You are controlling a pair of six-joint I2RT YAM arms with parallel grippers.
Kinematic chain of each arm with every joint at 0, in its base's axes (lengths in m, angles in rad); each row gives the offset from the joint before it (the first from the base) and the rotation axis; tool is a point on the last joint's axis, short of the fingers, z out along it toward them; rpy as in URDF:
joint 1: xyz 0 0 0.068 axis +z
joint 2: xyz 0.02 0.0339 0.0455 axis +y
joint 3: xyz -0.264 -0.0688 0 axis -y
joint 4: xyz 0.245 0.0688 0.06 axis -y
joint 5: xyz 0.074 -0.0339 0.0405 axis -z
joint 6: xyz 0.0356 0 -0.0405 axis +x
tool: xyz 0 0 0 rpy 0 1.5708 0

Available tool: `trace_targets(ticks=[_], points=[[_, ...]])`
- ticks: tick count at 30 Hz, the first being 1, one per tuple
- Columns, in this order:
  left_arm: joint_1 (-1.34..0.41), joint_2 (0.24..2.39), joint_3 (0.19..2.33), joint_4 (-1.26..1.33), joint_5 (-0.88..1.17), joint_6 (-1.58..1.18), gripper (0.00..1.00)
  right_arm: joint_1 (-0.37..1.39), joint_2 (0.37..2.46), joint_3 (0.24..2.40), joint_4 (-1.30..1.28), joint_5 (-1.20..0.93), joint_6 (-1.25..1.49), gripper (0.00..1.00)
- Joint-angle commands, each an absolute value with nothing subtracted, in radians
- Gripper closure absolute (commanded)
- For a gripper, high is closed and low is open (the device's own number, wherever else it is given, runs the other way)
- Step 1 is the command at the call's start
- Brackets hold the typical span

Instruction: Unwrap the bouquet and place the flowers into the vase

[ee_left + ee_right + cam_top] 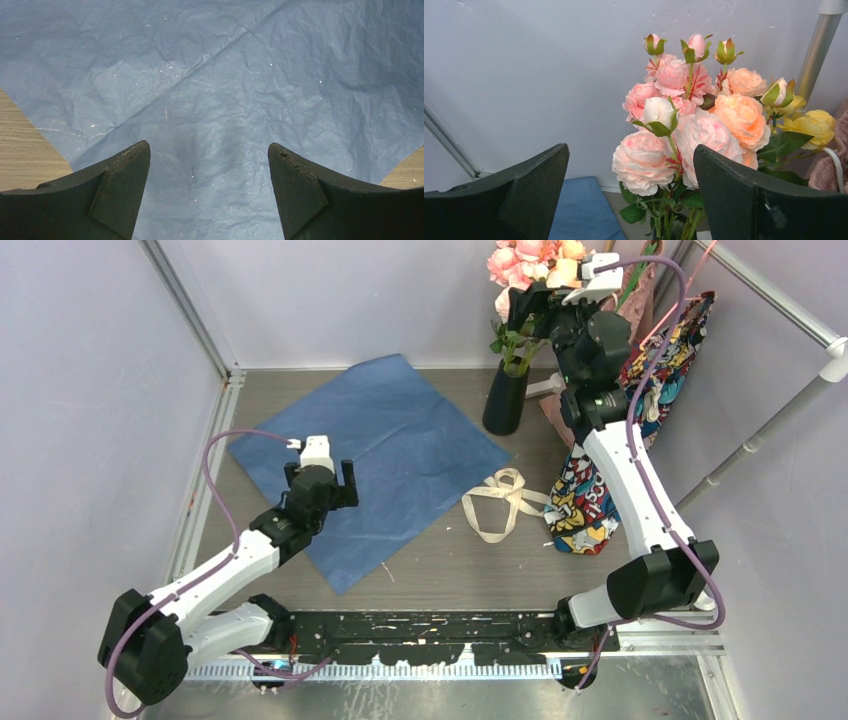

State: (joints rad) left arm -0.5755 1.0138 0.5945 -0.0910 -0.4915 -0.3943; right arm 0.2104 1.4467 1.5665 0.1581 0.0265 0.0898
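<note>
Flowers point(535, 265) standing upright in the vase point(505, 398), my right gripper point(630, 150) high above the vase beside the blooms, jaws spread wide, gripping nothing, my left gripper point(209, 147) well left of the vase over the blue paper point(400, 440), jaws apart, empty

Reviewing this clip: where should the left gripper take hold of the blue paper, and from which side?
The blue paper lies spread flat on the table, except the far corner, which stands up against the back wall. Probably best: the diagonal fold ridge, pinched from straight above by the open left gripper hovering over it.
</note>
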Motion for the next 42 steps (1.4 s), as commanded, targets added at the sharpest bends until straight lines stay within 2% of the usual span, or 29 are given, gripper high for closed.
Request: trace_targets(ticks=[1,5,10,14,18,24,28,34,42], points=[[-0.573,1.04,0.655,-0.096,-0.48,-0.406,0.12,0.222,1.358,1.532,0.275,-0.024,0.113,0.0],[-0.573,1.053,0.656,-0.088,-0.467,-0.403,0.11,0.236,1.343,1.548,0.235,-0.092,0.121,0.0],[-0.565,1.096,0.673,-0.091,-0.433,-0.43,0.02,0.285,1.313,1.526,0.222,-0.113,0.104,0.0],[-0.559,1.108,0.666,-0.076,-0.4,-0.438,0.0,0.305,1.368,1.631,0.071,-0.223,0.129,0.0],[-0.551,1.077,0.648,-0.031,-0.337,-0.451,0.0,0.387,1.402,1.626,-0.025,-0.226,0.128,0.0],[-0.549,0.974,0.631,-0.051,-0.254,-0.477,0.0,0.507,1.466,1.523,-0.101,-0.171,0.137,0.0],[-0.549,0.867,0.56,-0.024,-0.189,-0.479,0.0,0.58,1.476,1.367,-0.061,-0.102,0.141,0.0],[-0.549,0.777,0.497,-0.027,-0.193,-0.471,0.0,0.622,1.448,1.212,-0.006,-0.066,0.191,0.0],[-0.548,0.738,0.483,-0.022,-0.185,-0.522,0.0,0.676,1.394,1.129,-0.007,-0.005,0.213,0.0]])
